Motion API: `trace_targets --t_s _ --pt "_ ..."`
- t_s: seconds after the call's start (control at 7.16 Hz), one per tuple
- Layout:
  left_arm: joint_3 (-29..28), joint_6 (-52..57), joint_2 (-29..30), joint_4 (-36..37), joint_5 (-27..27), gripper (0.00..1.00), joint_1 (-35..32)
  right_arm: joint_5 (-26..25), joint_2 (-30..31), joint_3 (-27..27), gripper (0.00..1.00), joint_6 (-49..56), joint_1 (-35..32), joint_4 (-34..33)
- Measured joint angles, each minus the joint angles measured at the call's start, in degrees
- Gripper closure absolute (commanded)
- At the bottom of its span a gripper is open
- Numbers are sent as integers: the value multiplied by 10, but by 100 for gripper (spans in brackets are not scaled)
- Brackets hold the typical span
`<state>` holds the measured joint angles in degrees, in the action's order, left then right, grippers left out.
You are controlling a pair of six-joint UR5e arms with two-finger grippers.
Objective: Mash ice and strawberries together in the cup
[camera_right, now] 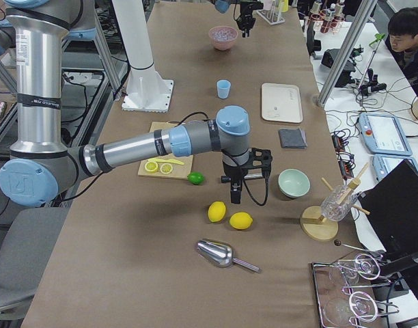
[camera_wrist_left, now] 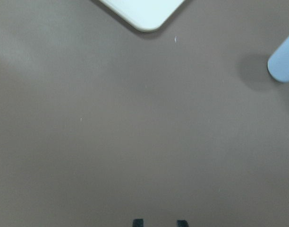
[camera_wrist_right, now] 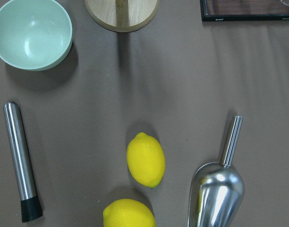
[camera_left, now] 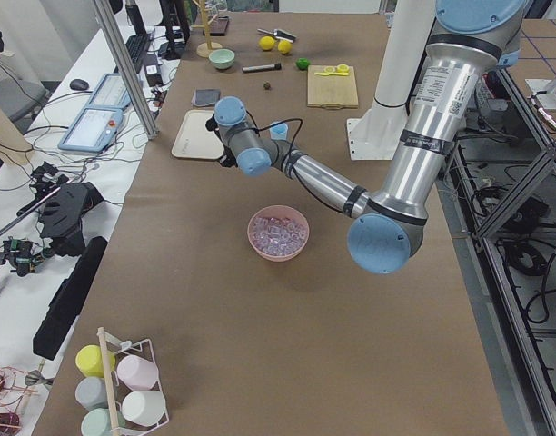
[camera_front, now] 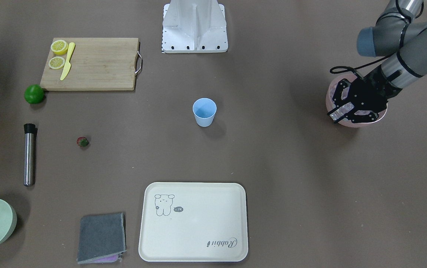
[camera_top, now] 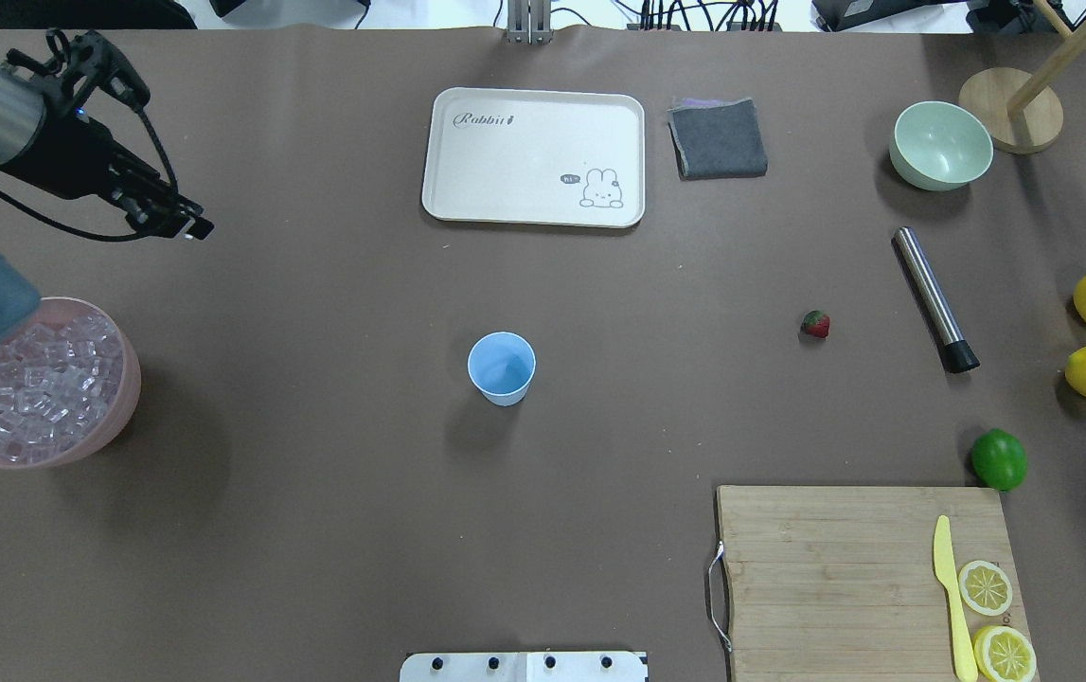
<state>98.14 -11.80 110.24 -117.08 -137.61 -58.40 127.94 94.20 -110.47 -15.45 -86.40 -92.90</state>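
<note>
Nearest to the front camera lies a cream tray [camera_front: 198, 230], with a folded grey cloth [camera_front: 101, 236] just beside it. Behind them, near the middle of the table [camera_front: 291, 186], the cup [camera_front: 204, 111] stands upright and alone. The strawberry [camera_front: 83, 141] lies on the table well apart from the cup, on the robot's right side, between the cup and a steel muddler [camera_front: 29, 156] with a black end. The ice [camera_top: 36, 384] is heaped in a pink bowl [camera_top: 112, 426] at the robot's left end of the table. The left pincer [camera_top: 185, 227] hangs in the air near this bowl; its fingers [camera_wrist_left: 137, 222] are spread a little, with an ice cube held between them. The right pincer [camera_right: 234, 197] points down above two lemons [camera_right: 217, 211]; whether it is spread or pressed together, I cannot tell.
</note>
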Motion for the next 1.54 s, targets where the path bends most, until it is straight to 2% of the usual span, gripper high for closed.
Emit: trace_targets --t_s 0.14,0.56,0.98,1.54 --pt "-9 -47 36 2 15 100 21 0 0 -1 0 0 0 0" --pt "-14 -153 93 -3 116 100 106 1 -2 -3 0 1 1 1" --pt "-15 -246 110 -62 194 100 184 1 -2 -6 0 3 2 1" --pt "-15 -299 126 -94 309 100 276 0 -3 -7 0 1 2 1"
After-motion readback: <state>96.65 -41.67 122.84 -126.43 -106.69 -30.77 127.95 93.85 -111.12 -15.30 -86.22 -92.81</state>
